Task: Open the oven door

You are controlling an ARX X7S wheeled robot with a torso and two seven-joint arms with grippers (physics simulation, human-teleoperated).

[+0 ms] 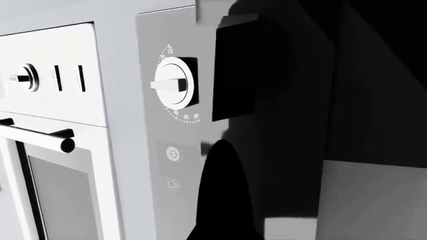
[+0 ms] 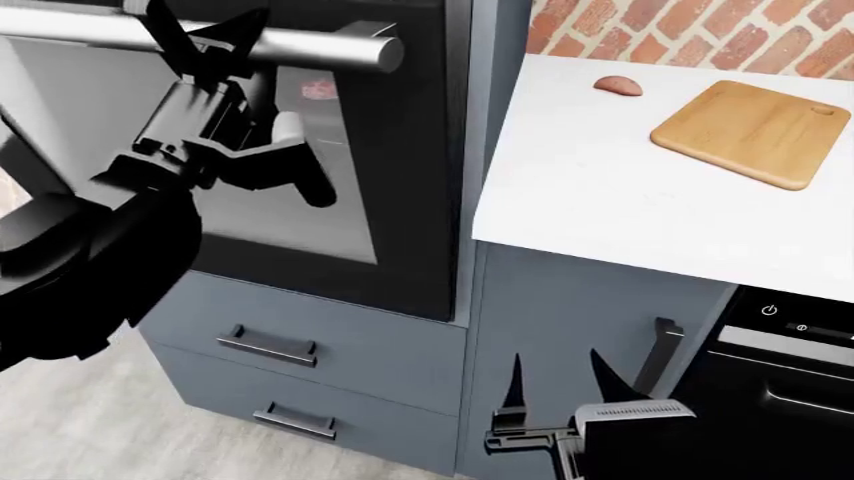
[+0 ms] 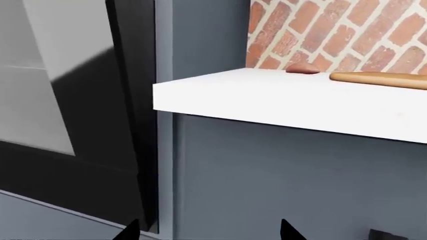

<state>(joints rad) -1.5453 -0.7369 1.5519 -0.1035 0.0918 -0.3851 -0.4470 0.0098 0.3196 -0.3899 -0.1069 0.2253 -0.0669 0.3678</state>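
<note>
Oven door [image 2: 400, 170], black-framed with grey glass, stands upper left of our head view. Its thick brushed-steel bar handle [image 2: 320, 45] looks rigid and slippery; our left gripper [image 2: 200, 45] straddles it, grip unclear. Right gripper [image 2: 554, 385] hangs spread.

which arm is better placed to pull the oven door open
Left. The left gripper is up at the bar handle of the oven door, fingers around it. The right gripper hangs low, open, by the grey cabinet.
</note>
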